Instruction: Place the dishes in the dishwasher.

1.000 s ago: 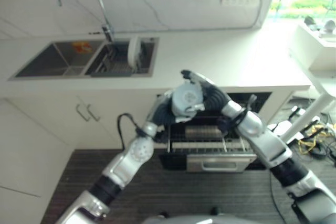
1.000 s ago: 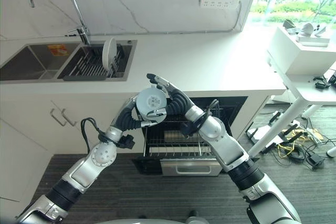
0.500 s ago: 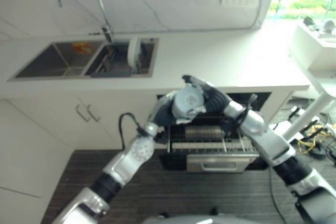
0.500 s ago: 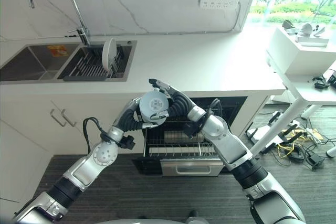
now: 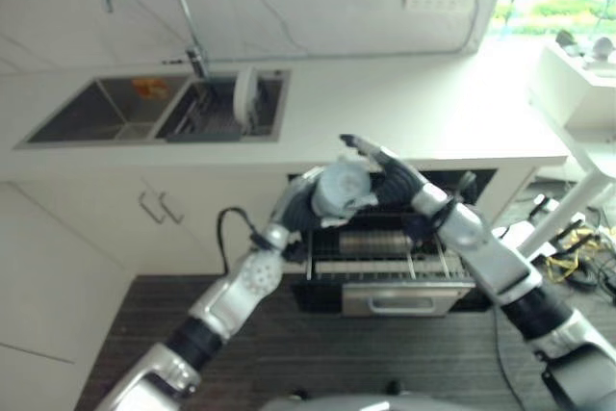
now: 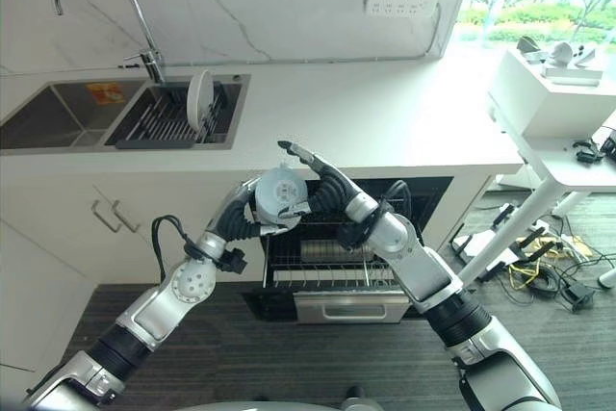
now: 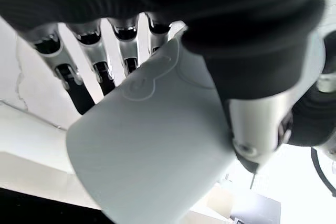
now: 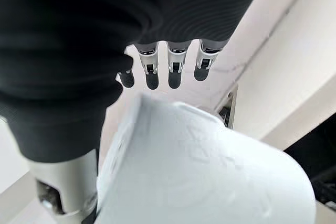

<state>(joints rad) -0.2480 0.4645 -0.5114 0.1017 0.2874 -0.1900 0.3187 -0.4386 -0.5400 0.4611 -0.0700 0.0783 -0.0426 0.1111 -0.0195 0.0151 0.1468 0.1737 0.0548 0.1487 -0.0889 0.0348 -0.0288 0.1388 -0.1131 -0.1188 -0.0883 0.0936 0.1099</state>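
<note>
left hand (image 6: 252, 216) – fingers curled, gripping | right hand (image 6: 322, 185) – fingers seemingly straight

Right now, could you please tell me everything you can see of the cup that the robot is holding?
The cup is pale grey-white, smooth and matt, like plastic or glazed ceramic, with a faint raised outline on its wall. It is held in the air, upside down, in front of the counter edge and above the open dishwasher rack. The left hand has fingers and thumb curled round it; the right hand sits against its far side with straighter fingers.
</note>
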